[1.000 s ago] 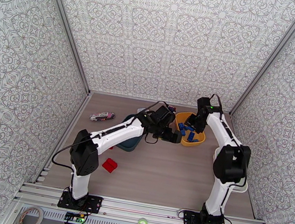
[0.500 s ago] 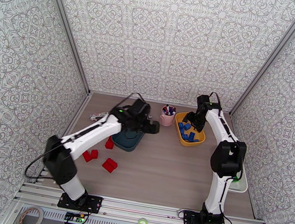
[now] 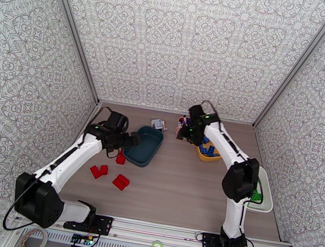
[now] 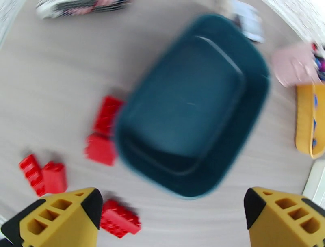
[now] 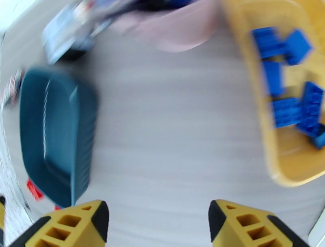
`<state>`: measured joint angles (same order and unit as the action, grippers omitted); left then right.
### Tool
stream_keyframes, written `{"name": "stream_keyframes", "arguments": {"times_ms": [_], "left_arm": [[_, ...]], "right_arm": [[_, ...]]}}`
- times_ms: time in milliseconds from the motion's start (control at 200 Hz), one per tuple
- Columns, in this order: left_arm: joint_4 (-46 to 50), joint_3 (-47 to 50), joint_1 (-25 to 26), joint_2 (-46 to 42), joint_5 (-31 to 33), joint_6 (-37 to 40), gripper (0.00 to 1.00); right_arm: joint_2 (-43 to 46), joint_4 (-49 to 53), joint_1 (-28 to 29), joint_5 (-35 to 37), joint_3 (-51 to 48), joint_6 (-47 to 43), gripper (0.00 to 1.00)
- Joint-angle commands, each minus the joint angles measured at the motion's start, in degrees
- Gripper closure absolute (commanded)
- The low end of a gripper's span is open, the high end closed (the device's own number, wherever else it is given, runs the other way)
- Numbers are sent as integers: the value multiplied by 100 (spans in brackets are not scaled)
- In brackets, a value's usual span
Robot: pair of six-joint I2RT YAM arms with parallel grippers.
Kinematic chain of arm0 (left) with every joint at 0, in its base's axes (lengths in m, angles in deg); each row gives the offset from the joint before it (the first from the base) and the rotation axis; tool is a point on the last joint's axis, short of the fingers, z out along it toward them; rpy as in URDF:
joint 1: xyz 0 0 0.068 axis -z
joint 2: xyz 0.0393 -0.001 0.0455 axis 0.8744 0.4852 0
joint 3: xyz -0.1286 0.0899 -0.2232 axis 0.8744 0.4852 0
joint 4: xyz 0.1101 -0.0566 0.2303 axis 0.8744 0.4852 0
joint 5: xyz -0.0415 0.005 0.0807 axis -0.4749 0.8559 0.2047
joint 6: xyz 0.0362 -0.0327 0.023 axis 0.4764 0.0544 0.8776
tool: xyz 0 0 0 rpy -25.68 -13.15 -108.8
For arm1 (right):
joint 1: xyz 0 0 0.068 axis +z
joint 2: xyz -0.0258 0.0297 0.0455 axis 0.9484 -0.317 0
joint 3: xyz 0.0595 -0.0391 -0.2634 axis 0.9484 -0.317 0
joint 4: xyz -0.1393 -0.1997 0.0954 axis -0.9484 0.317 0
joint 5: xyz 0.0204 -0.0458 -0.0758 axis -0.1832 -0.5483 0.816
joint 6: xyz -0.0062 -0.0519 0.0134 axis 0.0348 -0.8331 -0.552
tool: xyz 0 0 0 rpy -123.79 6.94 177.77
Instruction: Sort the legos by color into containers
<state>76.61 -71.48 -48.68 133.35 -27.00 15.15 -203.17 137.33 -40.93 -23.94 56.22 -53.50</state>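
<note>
Red legos (image 3: 121,181) lie on your table (image 3: 176,193) just left of the dark teal tray (image 3: 141,148). Blue legos (image 5: 288,111) sit in the yellow tray (image 5: 290,168) and green legos (image 3: 255,195) in the white tray (image 3: 268,205). Your left gripper (image 4: 170,203) hangs by the teal tray, jaws wide apart. Your right gripper (image 5: 158,219) is parted too (both grip nothing).

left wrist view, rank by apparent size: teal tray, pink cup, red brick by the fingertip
teal tray, clearly largest
pink cup and red brick: look about alike, blurred, so not ranked
</note>
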Motion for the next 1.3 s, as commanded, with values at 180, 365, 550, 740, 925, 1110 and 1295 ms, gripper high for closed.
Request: {"name": "stream_keyframes", "arguments": {"times_ms": [180,365,550,740,925,1110,1295], "left_arm": [[346,1082,-1476,-614,-132,-454,4],[-37,1698,-2139,-638,-606,-508,5],[-160,1511,-2110,-497,-550,-153,10],[12,1089,-2035,138,-438,372,14],[6,797,-1814,736,-278,717,17],[139,579,-1759,1224,-174,944,20],[144,668,-1728,1521,-200,968,22]], "right_arm": [[-789,671,1574,92,1520,-453,28],[-1197,671,2271,-353,1918,-618,27],[-1337,677,2606,-424,1809,-525,28],[-1121,431,2681,-455,1295,-353,29],[-872,226,2689,-468,832,-274,29],[-759,87,2689,-485,652,-188,30],[-753,71,2689,-477,712,-192,30]]}}
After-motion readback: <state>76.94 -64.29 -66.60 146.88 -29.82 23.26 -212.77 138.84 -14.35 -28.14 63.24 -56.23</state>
